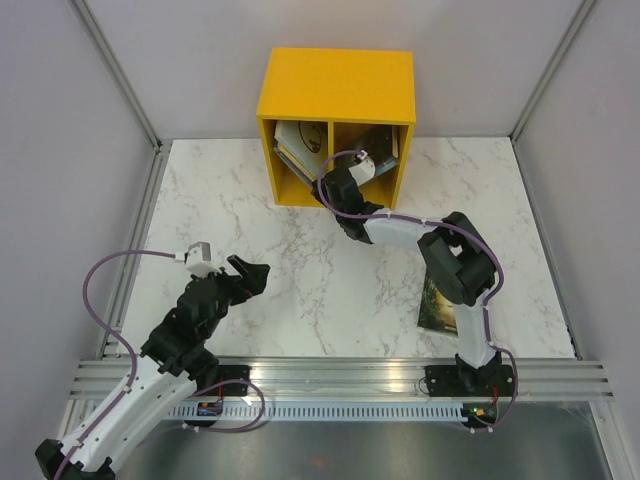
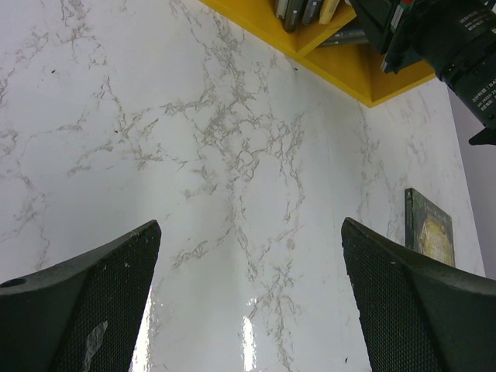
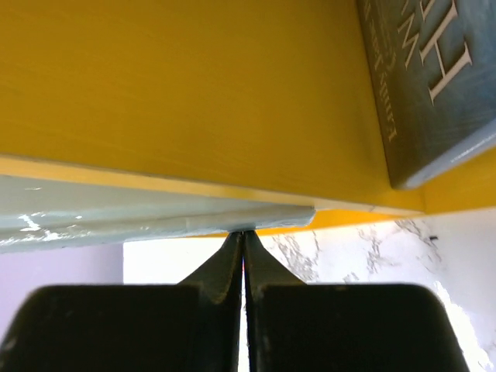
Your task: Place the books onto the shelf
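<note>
- Books [image 1: 295, 147] mostly inside shelf [image 1: 335, 85], leaning in both compartments.
- One dark book [image 1: 436, 308] lies flat on table [image 1: 250, 200], right side, partly under right arm [image 1: 455, 265].
- Right gripper [image 1: 362, 162] at shelf mouth, jaws closed, tips against edge of pale blue book [image 3: 116, 218].
- Left gripper [image 2: 252, 294] jaws spread wide, holding nothing, above bare table.

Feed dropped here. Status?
Left gripper jaws open, over table. Right gripper jaws shut at shelf, tips at pale book. One dark book left on table.
</note>
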